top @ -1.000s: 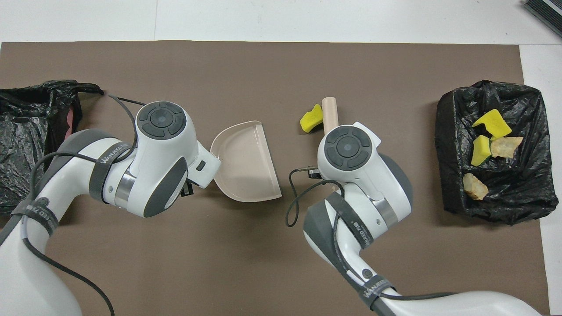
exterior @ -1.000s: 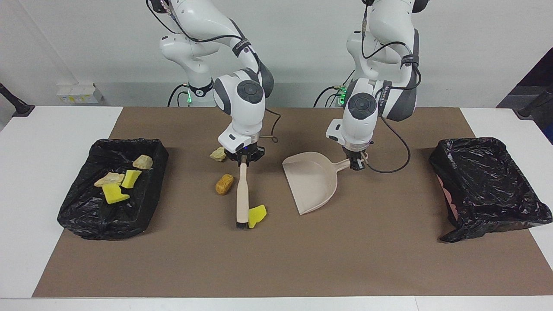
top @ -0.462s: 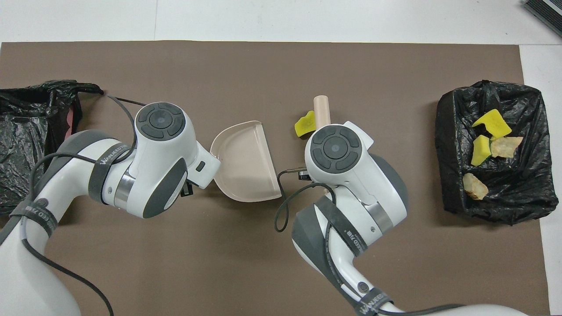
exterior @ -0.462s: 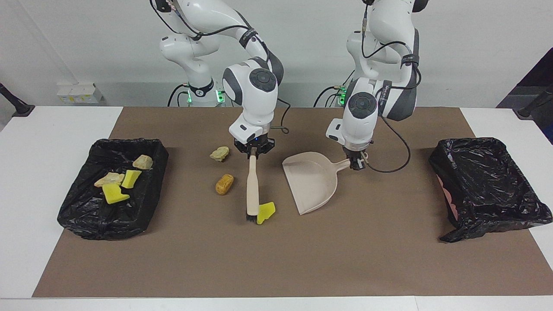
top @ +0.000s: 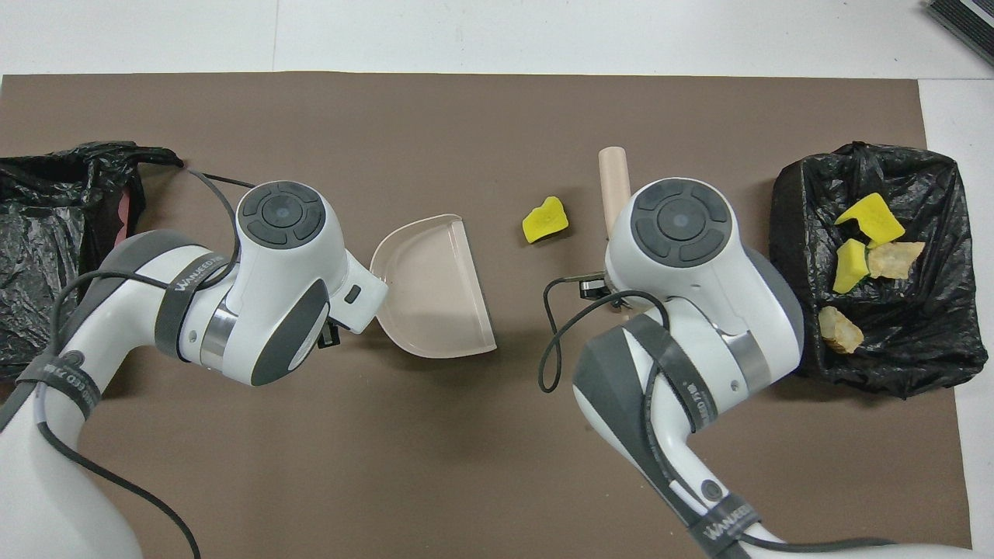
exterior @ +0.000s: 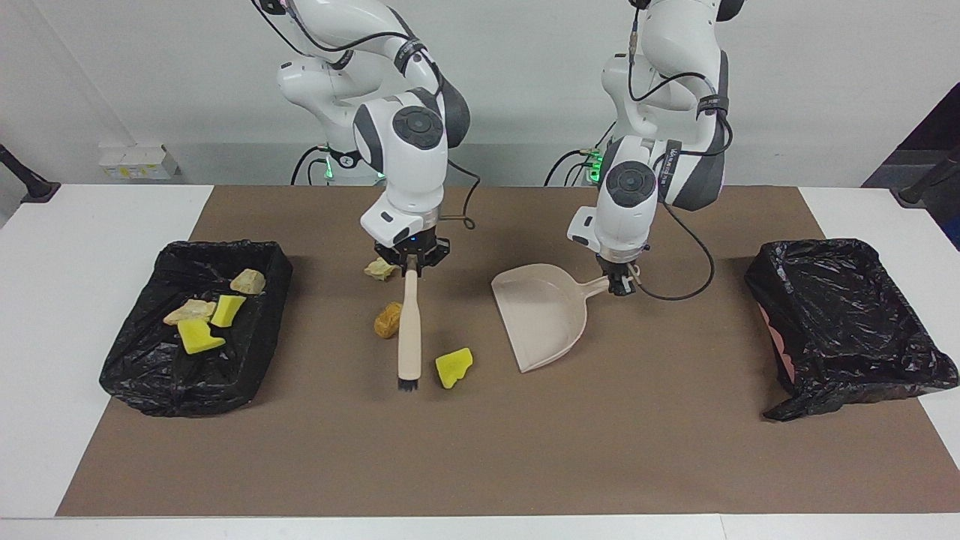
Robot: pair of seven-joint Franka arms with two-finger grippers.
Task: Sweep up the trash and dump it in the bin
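Closest to the robots, the right claw [exterior: 411, 264] pinches the top of the brush [exterior: 408, 330] just beside a tan lump [exterior: 379, 268]. The left claw [exterior: 618, 283] is clamped on the handle of the dustpan [exterior: 544, 315], whose mouth faces the brush, apparently to catch a sweep. Farther out, an orange-brown lump [exterior: 388, 319] lies by the brush's handle. Farther yet, the yellow sponge chunk [exterior: 454, 367] sits between bristles and pan, apart from both (likely the next target). Four scraps lie in the lined bin [exterior: 135, 375] at the right arm's end; a second bin [exterior: 847, 322] stands at the left arm's end. A brown mat [exterior: 480, 450] covers the white surface [exterior: 45, 300], and a plain white wall rises at the robots' end.
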